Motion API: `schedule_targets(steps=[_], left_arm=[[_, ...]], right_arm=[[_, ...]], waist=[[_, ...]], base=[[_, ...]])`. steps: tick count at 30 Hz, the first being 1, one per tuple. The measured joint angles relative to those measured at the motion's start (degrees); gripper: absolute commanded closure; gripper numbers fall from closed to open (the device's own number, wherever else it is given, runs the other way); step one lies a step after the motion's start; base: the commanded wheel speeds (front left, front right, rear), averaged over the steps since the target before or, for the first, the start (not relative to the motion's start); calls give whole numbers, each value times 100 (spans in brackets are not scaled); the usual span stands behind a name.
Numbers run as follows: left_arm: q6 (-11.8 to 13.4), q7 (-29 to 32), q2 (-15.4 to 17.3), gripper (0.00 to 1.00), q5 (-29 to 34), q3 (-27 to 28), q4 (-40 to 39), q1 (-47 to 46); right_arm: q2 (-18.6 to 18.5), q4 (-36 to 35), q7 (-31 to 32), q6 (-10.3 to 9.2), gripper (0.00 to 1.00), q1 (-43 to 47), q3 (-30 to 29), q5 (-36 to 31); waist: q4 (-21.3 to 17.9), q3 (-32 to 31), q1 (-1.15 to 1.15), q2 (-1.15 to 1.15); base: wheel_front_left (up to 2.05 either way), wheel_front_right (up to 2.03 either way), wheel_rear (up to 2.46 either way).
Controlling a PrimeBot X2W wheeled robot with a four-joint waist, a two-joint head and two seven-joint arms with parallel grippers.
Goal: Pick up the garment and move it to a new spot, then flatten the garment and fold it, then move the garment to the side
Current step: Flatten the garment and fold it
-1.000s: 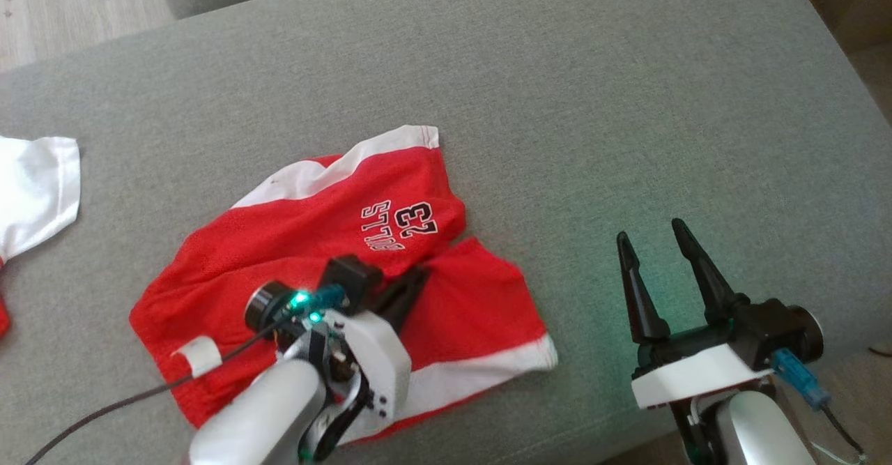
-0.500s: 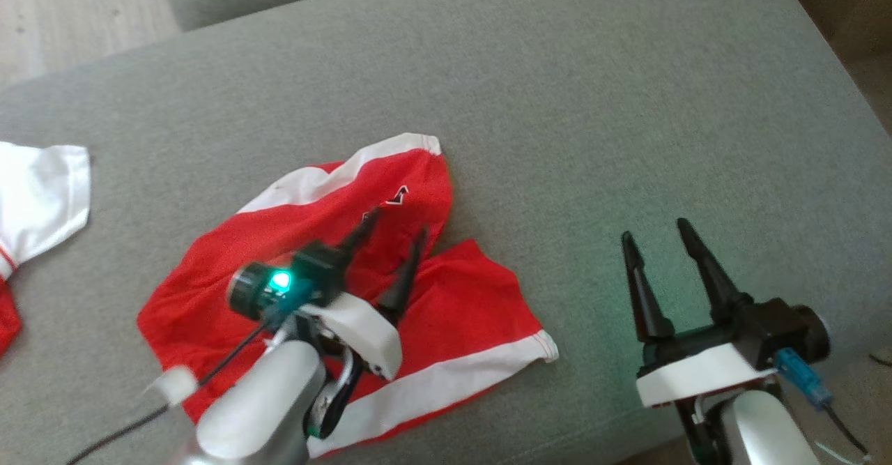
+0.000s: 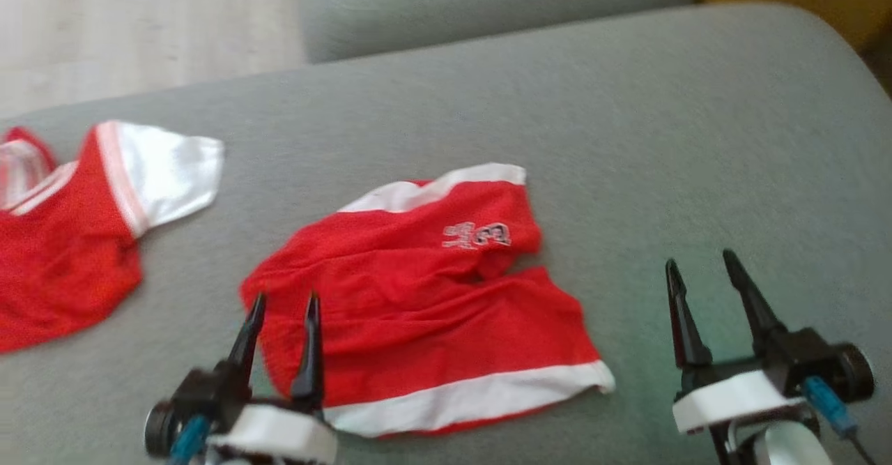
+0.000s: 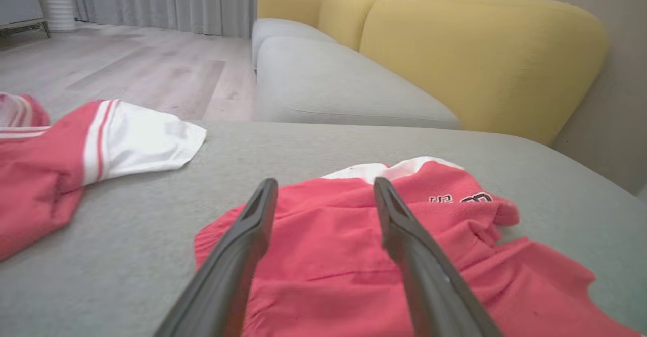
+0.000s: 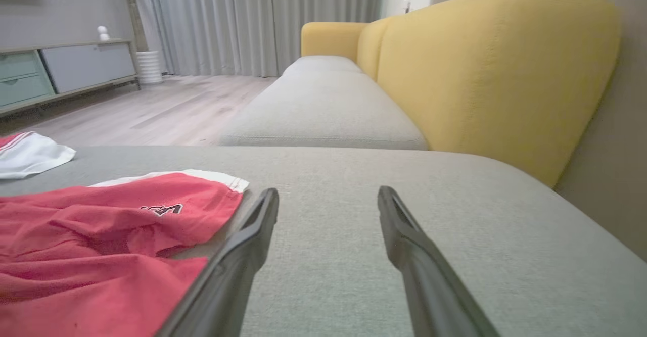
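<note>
Now the garment (image 3: 425, 298), a pair of red shorts with white bands along its near and far edges, lies rumpled on the grey sofa cushion (image 3: 627, 137), roughly at the middle of the head view. A dark-and-white print sits near its far right corner, too blurred to read, and just below the print the cloth bunches into a fold. The left gripper (image 3: 284, 302) is at the lower left, its two dark fingers spread wide with nothing between them; the tips stand over the left edge of the shorts, and in the left wrist view the red cloth shows between and beyond them. Whether the tips touch the fabric cannot be told. The right gripper (image 3: 700, 259) is at the lower right, likewise wide open and holding nothing, over bare cushion to the right of the shorts and apart from them. A second red and white garment (image 3: 70, 242) lies well to the left on the same cushion. Beyond are a pale wooden floor (image 3: 139, 26) and a yellow backrest (image 4: 480, 59)
</note>
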Motion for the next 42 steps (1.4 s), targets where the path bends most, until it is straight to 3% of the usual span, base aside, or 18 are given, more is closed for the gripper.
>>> schedule_targets(steps=[6,12,21,30,38,42], left_arm=[[3,-2,8,0,315,509,-36,656],[-526,-2,-134,0,697,1040,153,1081],[-1196,-2,-491,0,1234,1657,455,1362],[-1680,-2,-889,0,1715,2275,611,1416],[-1934,-2,-1012,0,1893,2417,656,1416],[-2039,148,-899,0,1873,2229,794,1432]], right_arm=[[1,149,0,0,0,176,-104,-129],[2,448,0,0,0,205,-64,-89],[2,690,0,0,0,239,-35,5],[2,728,0,0,0,244,20,103],[2,662,0,0,0,242,252,298],[1,645,225,0,0,239,501,452]], waist=[[574,-295,0,0],[863,-497,0,0],[812,-555,1,0],[771,-531,1,0],[748,-515,1,0],[702,-494,1,0]], base=[[0,0,0],[0,0,0],[0,0,0],[0,0,0],[0,0,0],[0,0,0]])
